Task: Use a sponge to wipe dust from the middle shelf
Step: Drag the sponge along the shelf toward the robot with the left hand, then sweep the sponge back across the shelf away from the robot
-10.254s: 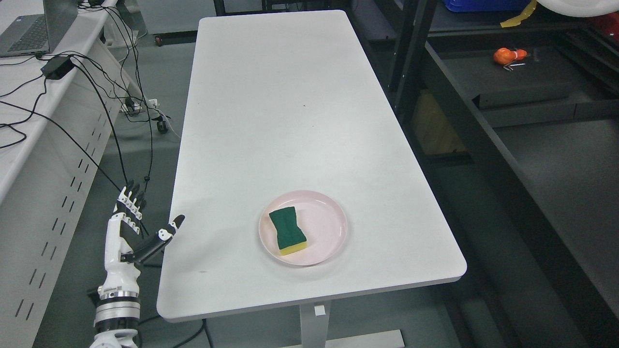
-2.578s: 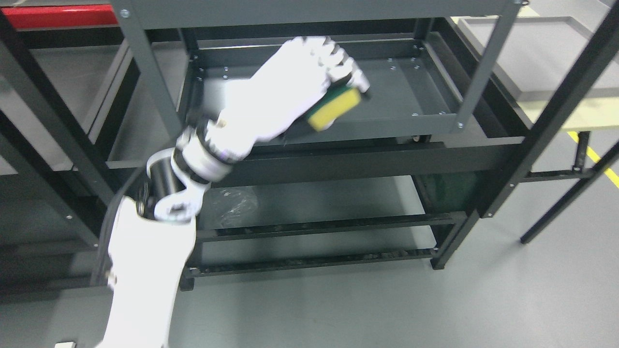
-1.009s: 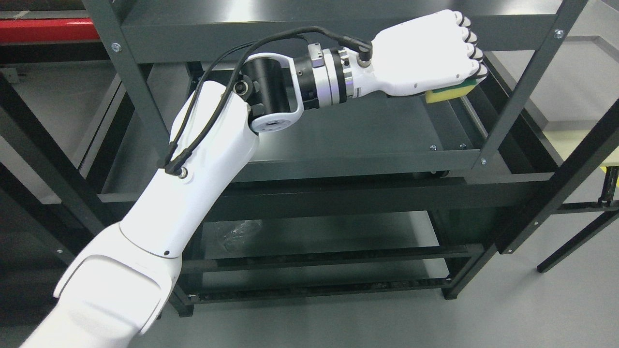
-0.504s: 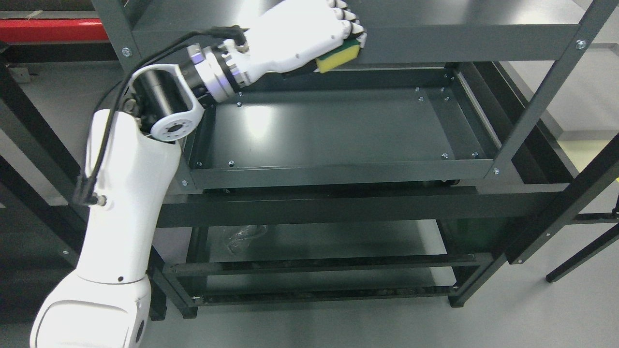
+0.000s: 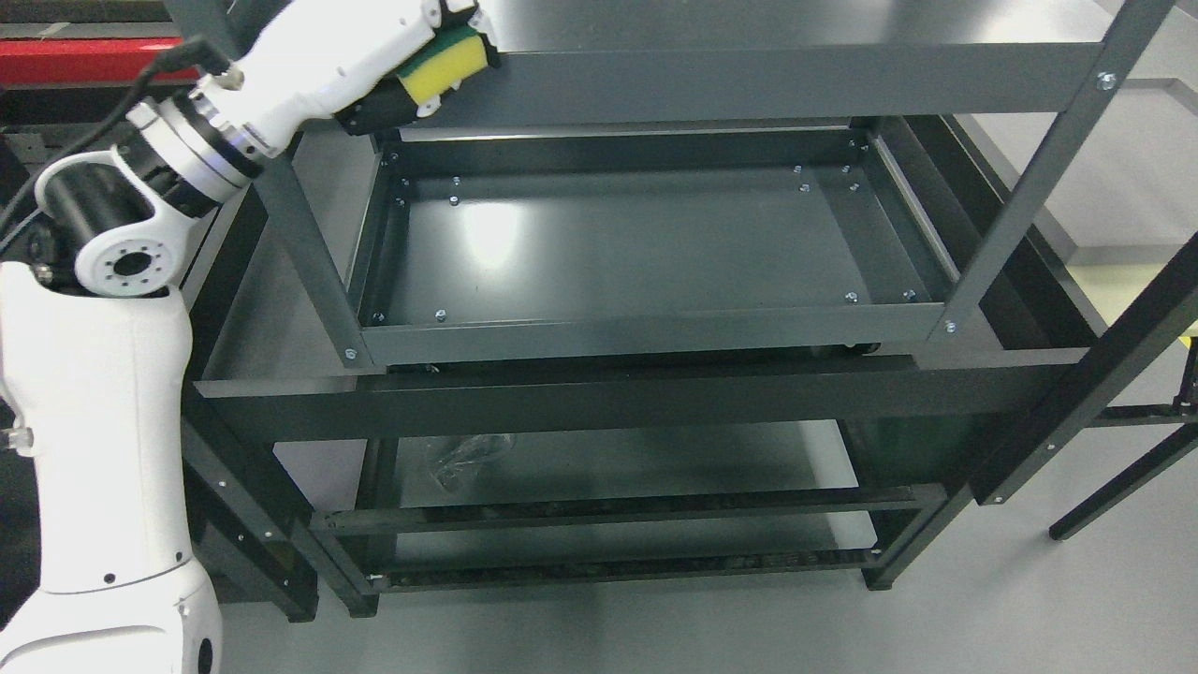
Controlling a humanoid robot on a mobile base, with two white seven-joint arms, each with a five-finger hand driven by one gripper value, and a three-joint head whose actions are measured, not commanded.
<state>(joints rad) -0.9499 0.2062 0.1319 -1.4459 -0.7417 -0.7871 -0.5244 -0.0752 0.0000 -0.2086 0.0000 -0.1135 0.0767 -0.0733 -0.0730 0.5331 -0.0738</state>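
Note:
My left hand (image 5: 426, 47) is shut on the yellow and green sponge (image 5: 440, 71). It holds the sponge at the top left of the picture, in front of the top shelf's front rail, above the left end of the middle shelf (image 5: 646, 253). The sponge is clear of the shelf surface. The middle shelf is a dark grey metal tray with a raised rim, and nothing lies on it. The left arm comes up from the lower left. The right arm is out of view.
The dark metal rack has slanted uprights (image 5: 1029, 178) at the front corners and a top shelf rail (image 5: 796, 84). A crumpled clear plastic bag (image 5: 463, 454) lies on the lower shelf. Grey floor shows below and to the right.
My left hand with the sponge has moved left and up, from over the middle of the top rail to the upper left corner. Earlier it reached the shelf's right end.

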